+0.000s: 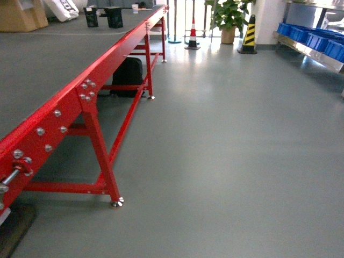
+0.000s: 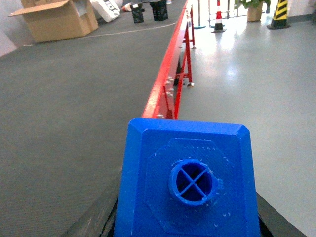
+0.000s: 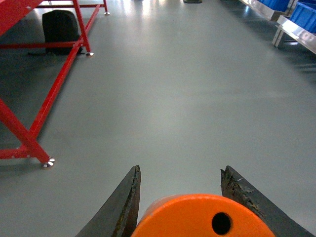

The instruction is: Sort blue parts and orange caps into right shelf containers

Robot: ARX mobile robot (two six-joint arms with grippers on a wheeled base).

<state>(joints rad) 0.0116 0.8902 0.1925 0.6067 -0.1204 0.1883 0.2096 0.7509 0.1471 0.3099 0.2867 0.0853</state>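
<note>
A blue part (image 2: 192, 148), its round knob (image 2: 192, 181) facing the camera, fills the lower left wrist view. My left gripper (image 2: 187, 227) is shut on it, with only dark fingers (image 2: 101, 219) showing at the sides. It hangs over the grey floor (image 2: 64, 123) near the red rail (image 2: 165, 79). My right gripper (image 3: 180, 169) is shut on an orange cap (image 3: 197, 217), whose flat top has a small hole, above the grey floor. The blue shelf containers (image 1: 312, 37) stand on a metal shelf at the far right, also seen as crates (image 3: 303, 12). Neither gripper appears in the head view.
The red conveyor frame (image 1: 97, 134) runs along the left, with a black bag (image 1: 128, 75) under it. Black bins (image 1: 107, 16) and a cardboard box (image 2: 59, 19) sit at the belt's far end. Traffic cones (image 1: 192, 36) and a potted plant (image 1: 228, 19) stand at the back.
</note>
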